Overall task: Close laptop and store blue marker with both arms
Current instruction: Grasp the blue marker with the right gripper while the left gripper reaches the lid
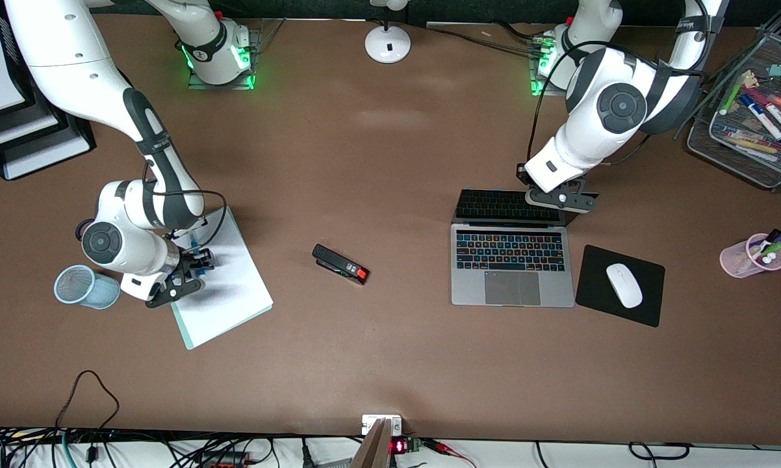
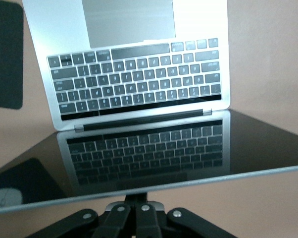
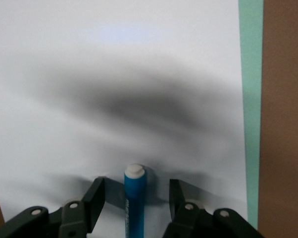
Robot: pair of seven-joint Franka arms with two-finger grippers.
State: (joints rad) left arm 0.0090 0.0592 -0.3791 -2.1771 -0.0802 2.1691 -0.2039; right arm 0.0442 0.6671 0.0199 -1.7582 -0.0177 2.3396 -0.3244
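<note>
Nearest, the slim silver-grey laptop [image 1: 511,270] lies open on the brown surface [image 1: 390,364], black stapler [image 1: 340,264] well apart. The right gripper [image 3: 135,201], jaws apart, straddles the bright-blue marker [image 3: 134,198] on white paper [image 1: 225,286]. The left gripper [image 1: 563,198], jaws together, is at the screen's top edge.

The left claw [image 1: 563,198] is shut, its arm bent low. The right claw [image 1: 192,270] hangs low with fingers [image 3: 95,198] parted, wrist turned down.
</note>
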